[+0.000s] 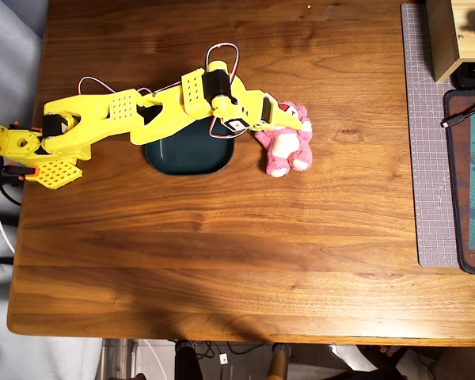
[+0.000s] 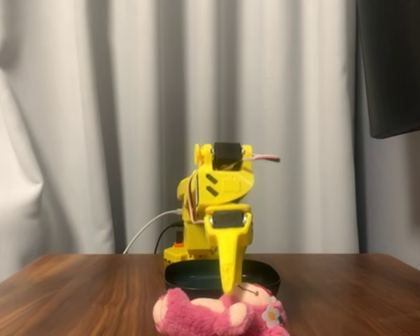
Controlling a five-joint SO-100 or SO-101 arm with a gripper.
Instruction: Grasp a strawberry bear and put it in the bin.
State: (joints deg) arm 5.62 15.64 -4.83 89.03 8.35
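Note:
The strawberry bear (image 1: pixel 285 146) is a pink plush lying on the table just right of the bin in the overhead view. In the fixed view it lies in the foreground (image 2: pixel 196 316). The bin (image 1: pixel 186 154) is a dark teal dish under the yellow arm; it also shows behind the bear in the fixed view (image 2: pixel 189 276). My gripper (image 1: pixel 294 120) reaches over the bin and points down onto the bear's head, touching it in the fixed view (image 2: pixel 229 288). Only one finger shows clearly, so I cannot tell how the jaws stand.
A grey cutting mat (image 1: pixel 427 158) lies along the table's right side with a dark tablet (image 1: pixel 471 182) and a light wooden box (image 1: pixel 447 36). The arm's base (image 1: pixel 20 150) sits at the left edge. White curtains hang behind in the fixed view.

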